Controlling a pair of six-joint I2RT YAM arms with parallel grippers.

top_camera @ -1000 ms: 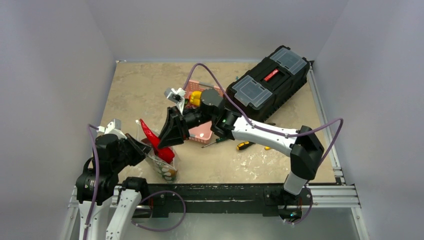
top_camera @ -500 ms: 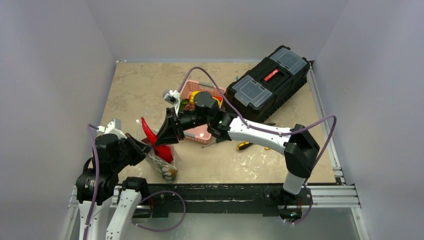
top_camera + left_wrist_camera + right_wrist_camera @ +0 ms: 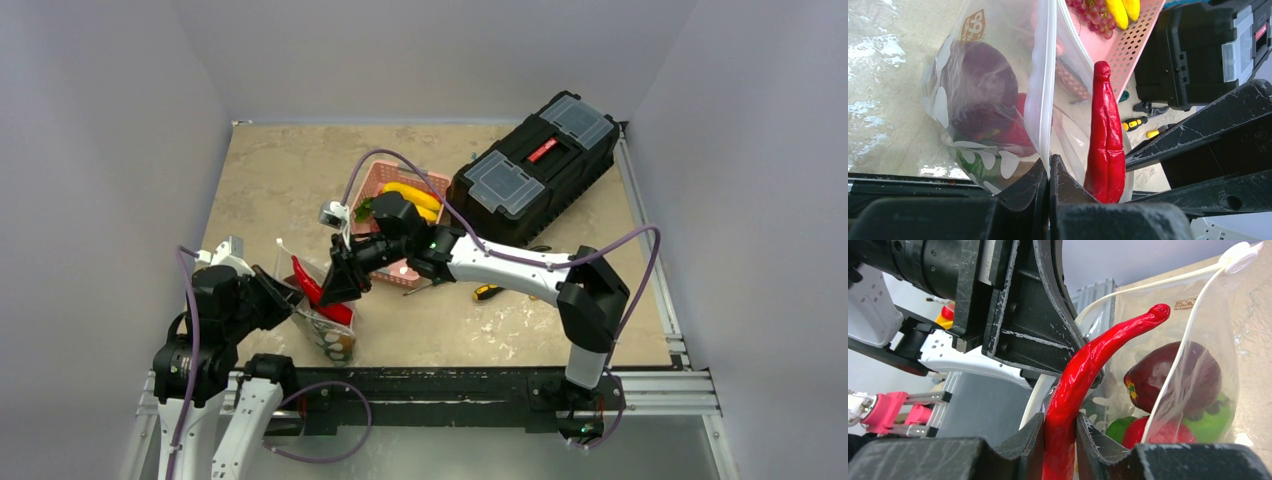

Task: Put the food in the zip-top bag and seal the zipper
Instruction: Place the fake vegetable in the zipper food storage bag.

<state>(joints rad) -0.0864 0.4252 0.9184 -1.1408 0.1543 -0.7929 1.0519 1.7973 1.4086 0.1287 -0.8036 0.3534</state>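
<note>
Two grips: left gripper (image 3: 1049, 167), fingers pressed together on zip-top bag (image 3: 1013, 45) rim, holds the mouth open for the red chili pepper (image 3: 1098, 355) pinched between right gripper (image 3: 1060, 422) fingers.

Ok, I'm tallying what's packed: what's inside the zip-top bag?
Through the clear zip-top bag: a dark-red round piece, a red piece and green pieces. The right tool holds a long red pepper at its mouth. Anything behind the printed green bottom is hidden.
</note>
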